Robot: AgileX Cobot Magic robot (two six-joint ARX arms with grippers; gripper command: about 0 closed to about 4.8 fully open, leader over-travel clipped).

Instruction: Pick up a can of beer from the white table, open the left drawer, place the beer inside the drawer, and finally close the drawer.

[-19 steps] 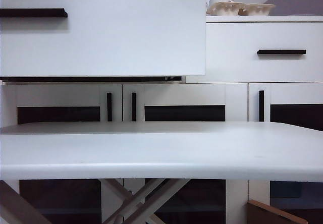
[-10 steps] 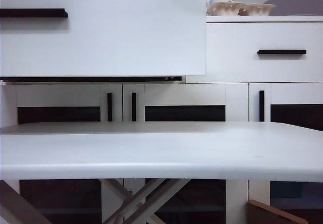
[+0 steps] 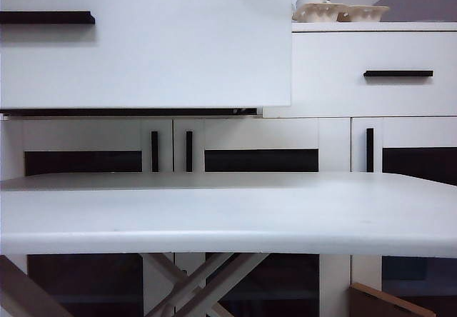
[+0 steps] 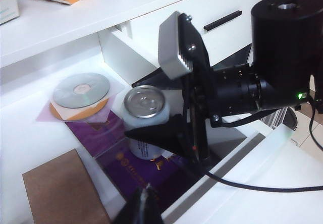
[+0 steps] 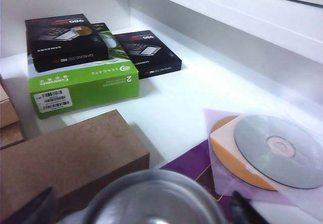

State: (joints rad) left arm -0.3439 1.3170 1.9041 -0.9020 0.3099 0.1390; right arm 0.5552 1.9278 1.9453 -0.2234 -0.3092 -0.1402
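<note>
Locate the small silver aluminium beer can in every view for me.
Exterior view: not in it.
Left wrist view: beer can upright in the drawer, inside the open right gripper; left gripper shut, nearer.
Right wrist view: its lid, nearest the camera.
Shared landmark: silver disc.

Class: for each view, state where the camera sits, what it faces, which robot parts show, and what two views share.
Exterior view: low, level with the white table, facing the pulled-out left drawer; no robot parts.
Left wrist view: above the drawer, looking down at the can of beer flanked by the right gripper; left gripper at the edge.
Right wrist view: inside the drawer, over the can; own fingertips show.
Both wrist views share can and disc.
</note>
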